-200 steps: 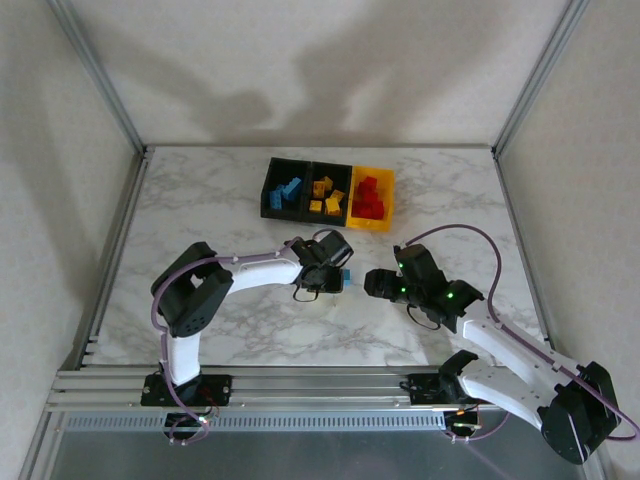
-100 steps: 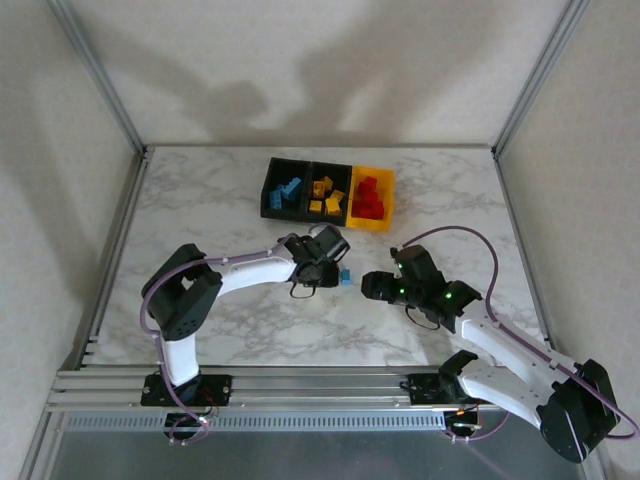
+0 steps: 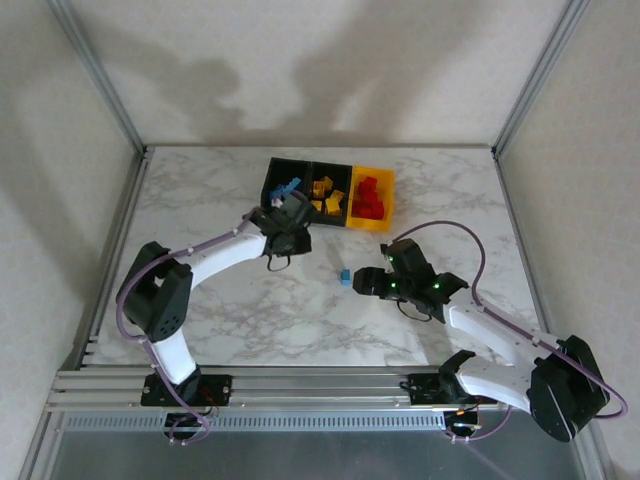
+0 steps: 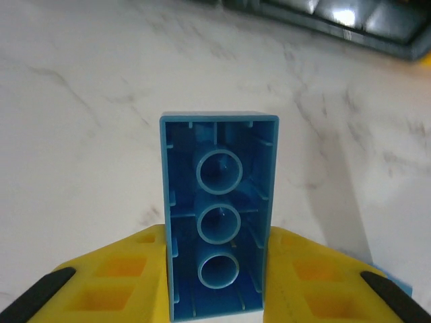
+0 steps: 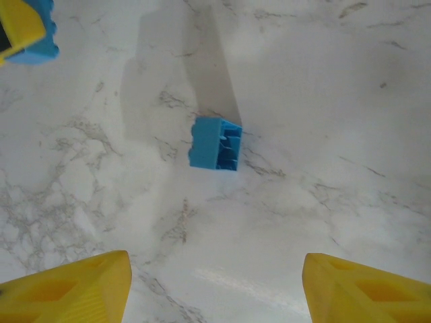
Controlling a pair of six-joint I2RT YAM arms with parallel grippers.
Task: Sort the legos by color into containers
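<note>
Beside the left black bin (image 3: 268, 190), the left gripper (image 4: 217, 242) is clamped on a blue brick (image 4: 219, 168), while the right gripper (image 5: 215, 282), fingers apart, hangs above a loose blue brick (image 5: 215, 144) on the surface (image 3: 250, 310).

This looks like a robotics lab test cell. Bare aluminium posts (image 3: 95, 75) frame plain white panels (image 3: 300, 70) around a marble-pattern counter (image 3: 200, 190). Two white arms (image 3: 225, 262) are bolted to a slotted metal rail (image 3: 320, 385) at its near edge. The props are toy bricks (image 3: 370, 195) in small bins (image 3: 389, 200).
</note>
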